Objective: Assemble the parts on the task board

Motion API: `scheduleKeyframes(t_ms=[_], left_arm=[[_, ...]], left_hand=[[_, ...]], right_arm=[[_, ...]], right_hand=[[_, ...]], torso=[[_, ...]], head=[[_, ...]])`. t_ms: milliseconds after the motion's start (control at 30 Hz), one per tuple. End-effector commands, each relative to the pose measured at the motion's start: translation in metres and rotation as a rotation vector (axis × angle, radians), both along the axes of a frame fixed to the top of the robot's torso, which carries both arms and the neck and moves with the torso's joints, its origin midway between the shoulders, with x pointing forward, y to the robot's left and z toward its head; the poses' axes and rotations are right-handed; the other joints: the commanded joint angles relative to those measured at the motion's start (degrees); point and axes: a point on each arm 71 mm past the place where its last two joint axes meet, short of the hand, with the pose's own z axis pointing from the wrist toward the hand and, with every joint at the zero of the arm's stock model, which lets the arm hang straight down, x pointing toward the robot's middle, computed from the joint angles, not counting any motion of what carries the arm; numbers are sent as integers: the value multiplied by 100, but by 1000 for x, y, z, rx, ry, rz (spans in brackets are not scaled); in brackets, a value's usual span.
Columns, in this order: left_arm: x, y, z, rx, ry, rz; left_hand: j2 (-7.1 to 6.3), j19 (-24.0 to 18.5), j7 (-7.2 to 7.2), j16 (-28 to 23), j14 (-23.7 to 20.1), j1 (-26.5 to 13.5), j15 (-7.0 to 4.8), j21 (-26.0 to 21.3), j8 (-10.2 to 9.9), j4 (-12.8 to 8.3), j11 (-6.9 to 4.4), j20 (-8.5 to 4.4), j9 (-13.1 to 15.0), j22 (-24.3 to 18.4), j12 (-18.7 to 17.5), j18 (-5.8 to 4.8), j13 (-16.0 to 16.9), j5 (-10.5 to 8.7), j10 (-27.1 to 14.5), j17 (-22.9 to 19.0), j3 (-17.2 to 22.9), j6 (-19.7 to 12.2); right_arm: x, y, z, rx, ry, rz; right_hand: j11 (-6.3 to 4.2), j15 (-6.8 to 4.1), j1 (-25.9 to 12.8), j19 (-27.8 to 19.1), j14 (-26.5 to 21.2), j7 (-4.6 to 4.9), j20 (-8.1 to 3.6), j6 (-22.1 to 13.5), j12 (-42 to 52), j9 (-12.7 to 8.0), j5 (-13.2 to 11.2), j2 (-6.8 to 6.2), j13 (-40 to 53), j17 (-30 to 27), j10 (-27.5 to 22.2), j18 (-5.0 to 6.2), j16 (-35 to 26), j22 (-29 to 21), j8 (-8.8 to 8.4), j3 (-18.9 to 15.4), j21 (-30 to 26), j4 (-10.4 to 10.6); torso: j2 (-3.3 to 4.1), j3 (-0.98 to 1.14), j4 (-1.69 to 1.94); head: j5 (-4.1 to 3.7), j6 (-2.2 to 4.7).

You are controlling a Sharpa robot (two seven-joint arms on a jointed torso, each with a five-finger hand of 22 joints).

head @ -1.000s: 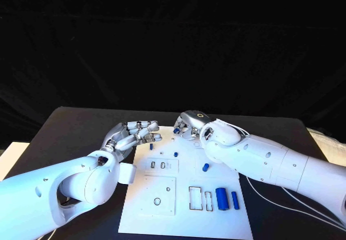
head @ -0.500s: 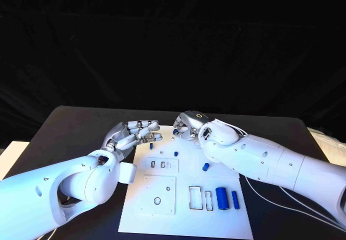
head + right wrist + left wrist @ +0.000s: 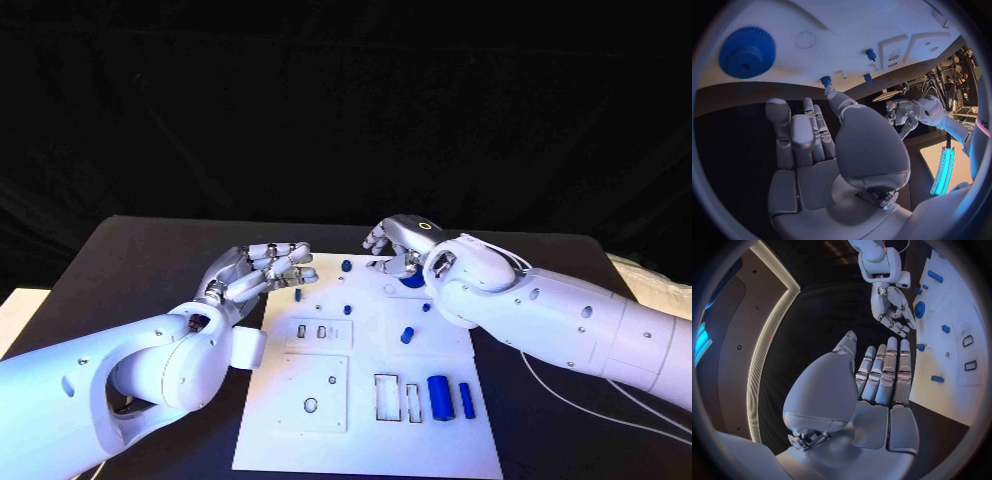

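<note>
Right robot hand (image 3: 397, 243): empty, fingers apart, hovering just above blue gear (image 3: 414, 280) at board's (image 3: 361, 430) twelve o'clock.
Left robot hand (image 3: 263, 270): empty, fingers straight, ten o'clock edge.

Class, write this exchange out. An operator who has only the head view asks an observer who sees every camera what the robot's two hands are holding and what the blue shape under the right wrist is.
Operator: In the head view the right hand hangs over the far end of the task board, with something blue half hidden under the wrist. What is it?
Observer: The right wrist view shows a round blue gear with a toothed rim, lying flat on the board. The hand holds nothing.
Operator: And the left hand? I see only its back.
Observer: The left wrist view shows its fingers straight, side by side, with nothing in them.
</note>
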Motion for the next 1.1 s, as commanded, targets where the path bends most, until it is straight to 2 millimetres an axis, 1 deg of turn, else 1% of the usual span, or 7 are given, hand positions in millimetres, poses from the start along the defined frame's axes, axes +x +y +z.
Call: scheduleKeyframes(t_ms=[33,133,233,333,467,567,1100], left_arm=[[-1,-1,2,-14,-3,-20],[-1,-1,2,-15,-2,-22],[-1,0,2,-15,-1,-22],[-1,1,2,-15,0,-21],[0,1,2,-16,2,-24],[0,1,2,-17,3,-27],[2,0,0,-16,6,-27]], left_hand=[[-3,45,34,-25,11,53,12,-37,-37,-37,20,0,-9,-9,-26,67,-9,-39,-10,5,6,0],[-2,45,34,-26,9,54,12,-38,-38,-41,20,0,-9,-10,-27,67,-9,-41,-11,5,5,-1],[-2,45,34,-26,9,54,12,-38,-38,-41,20,0,-9,-10,-27,67,-9,-41,-11,5,5,-1],[-2,45,33,-27,9,54,12,-39,-39,-44,20,0,-9,-11,-27,67,-9,-42,-12,5,4,-2],[-1,45,33,-27,8,54,13,-39,-39,-45,20,0,-9,-11,-27,67,-9,-43,-12,5,4,-2],[-1,44,31,-30,5,54,14,-42,-41,-50,20,1,-9,-13,-29,67,-9,-44,-15,5,3,-4],[2,41,30,-36,-2,56,16,-47,-46,-61,21,2,-10,-16,-34,66,-11,-46,-25,5,1,-11]], right_arm=[[-4,-24,3,56,79,-75],[-6,-47,6,70,100,-144],[-7,-65,5,75,129,-200],[-8,-76,1,82,168,-231],[-9,-79,-2,65,187,-242],[-9,-79,-5,49,204,-244],[-4,-74,-19,28,259,-241]], right_hand=[[-132,-129,-15,267,213,-10,-48,93,240,5,64,0,104,432,620,-118,319,492,38,1,312,89],[-224,-206,-251,575,304,-60,-117,-168,557,-45,479,-185,341,1000,1193,-220,721,1064,-41,-208,674,283],[-308,-285,-307,857,355,-138,-201,-264,1173,-23,560,-305,878,1431,1596,-317,1030,1638,-6,-566,1021,419],[-341,-269,-22,996,356,-171,-189,-306,3587,-6,647,-240,3548,1827,1245,-410,1331,2056,31,-1153,1288,648],[-252,-223,139,1015,370,-86,-150,-358,4976,-10,674,-106,5160,2114,1048,-409,1507,2241,39,-1429,1401,979],[-241,-212,195,1054,394,-78,-136,-358,5442,-7,670,-118,5682,2276,1171,-426,1595,2348,52,-1498,1461,1093],[-250,-208,331,1175,447,-95,-128,-222,6216,9,656,-11,6549,2625,1439,-478,1774,2652,141,-1538,1621,1212]], torso=[[-2,0,-64],[-1,3,-93],[4,18,-126],[7,26,-151],[13,35,-157],[5,20,-143],[8,14,-138]], head=[[-12,12],[-16,11],[-10,22],[0,28],[-21,28],[-29,23],[-28,-47]])
